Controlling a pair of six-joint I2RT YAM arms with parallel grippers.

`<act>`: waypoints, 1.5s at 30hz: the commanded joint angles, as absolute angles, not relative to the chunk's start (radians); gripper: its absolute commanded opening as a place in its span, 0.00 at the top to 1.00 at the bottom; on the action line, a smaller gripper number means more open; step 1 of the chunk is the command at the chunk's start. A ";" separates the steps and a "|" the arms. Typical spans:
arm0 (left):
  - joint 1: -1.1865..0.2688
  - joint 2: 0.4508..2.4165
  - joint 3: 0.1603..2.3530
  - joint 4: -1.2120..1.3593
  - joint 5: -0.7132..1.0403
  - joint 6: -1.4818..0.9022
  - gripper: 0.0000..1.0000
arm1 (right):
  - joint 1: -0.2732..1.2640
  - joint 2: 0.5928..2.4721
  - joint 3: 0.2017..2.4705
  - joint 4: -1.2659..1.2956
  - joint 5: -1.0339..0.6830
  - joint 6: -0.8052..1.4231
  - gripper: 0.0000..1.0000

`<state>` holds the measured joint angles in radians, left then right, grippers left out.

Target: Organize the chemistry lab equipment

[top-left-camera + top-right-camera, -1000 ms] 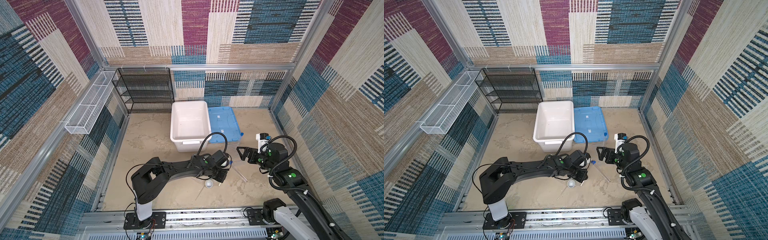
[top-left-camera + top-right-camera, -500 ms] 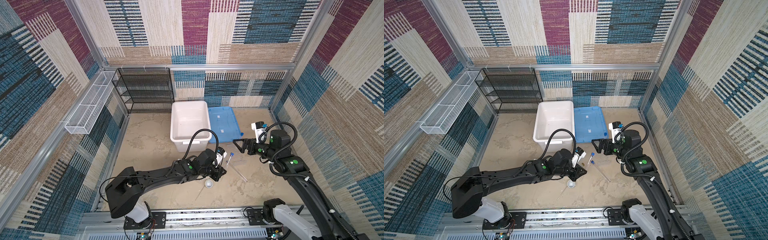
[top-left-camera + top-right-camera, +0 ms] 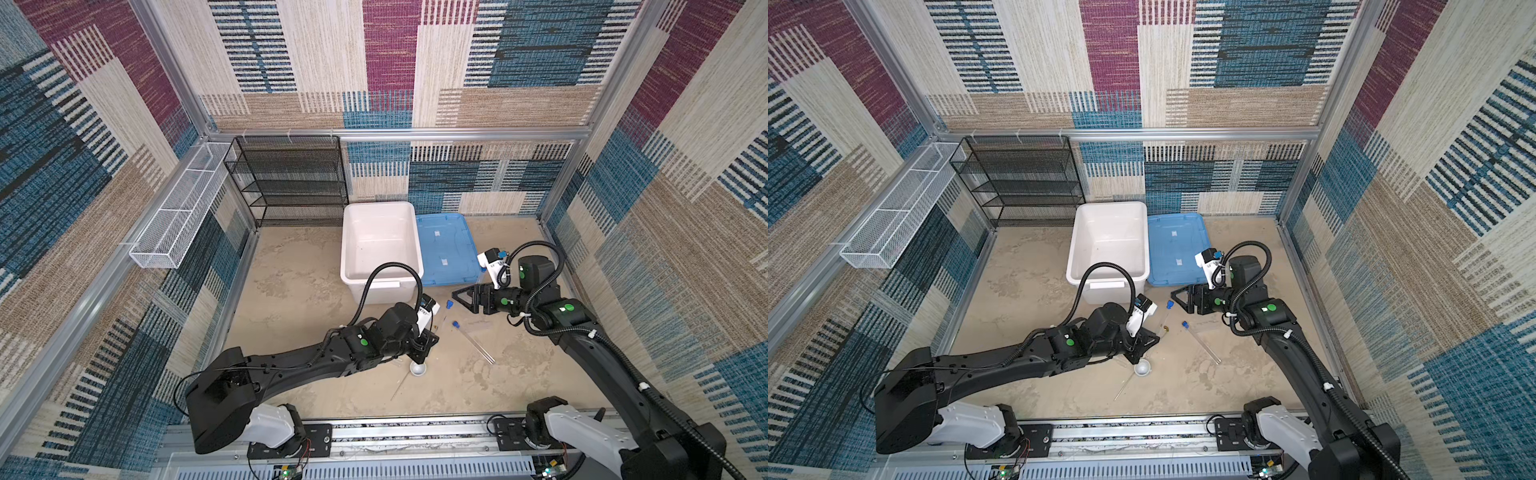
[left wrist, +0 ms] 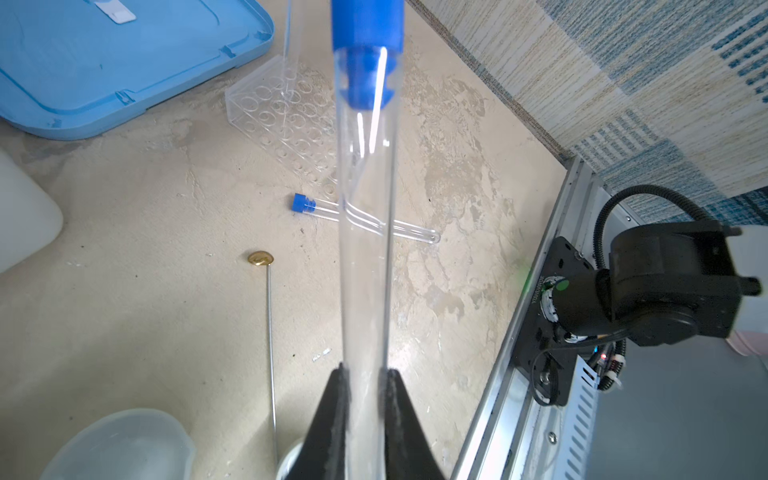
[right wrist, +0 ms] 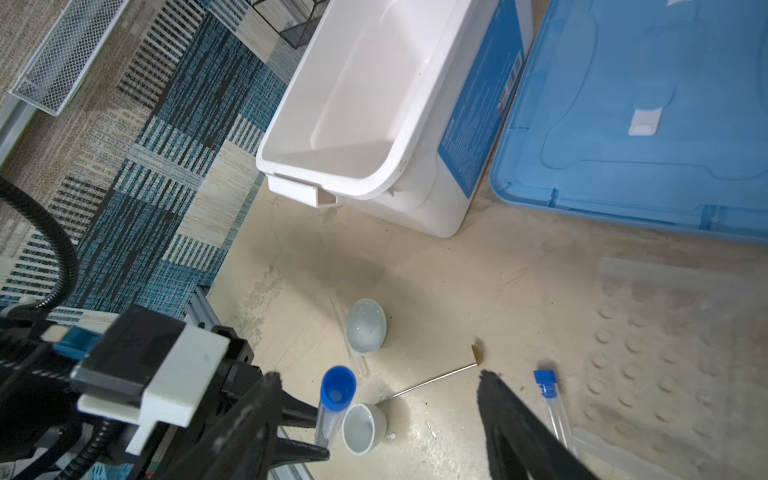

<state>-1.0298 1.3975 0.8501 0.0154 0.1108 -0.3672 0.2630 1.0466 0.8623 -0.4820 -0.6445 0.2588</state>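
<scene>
Tube in the left jaws is clear and glossy, blue plastic cap. Rod beside them is shiny thin metal, brassy tip. Surface looks matt, rough, blotchy. Bin and lid are smooth plastic.

Site is presenting as a robot test cell dressed with chemistry gear, not a working lab. An aluminium frame is enclosing the space, and woven panels are covering the walls. A left arm and a right arm are sitting bolted to a rail, with cables trailing.

Beyond the right gripper, a bin and a lid are resting on a sandy floor. A mesh shelf is standing farther off, with a wire basket hanging on the side frame.

Ahead of the left gripper, a clear rack, a tube and a spoon rod are lying loose, giving the lab look.
</scene>
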 commanded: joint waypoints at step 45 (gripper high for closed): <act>-1.028 1.457 0.871 0.097 0.118 -0.328 0.85 | 0.309 1.037 0.726 -0.274 -0.756 0.338 0.78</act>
<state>-1.0286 1.4536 0.8677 0.0677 0.1112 -0.3386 0.3077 1.0431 0.7151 -0.2607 -0.7654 0.3534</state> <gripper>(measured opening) 0.157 0.216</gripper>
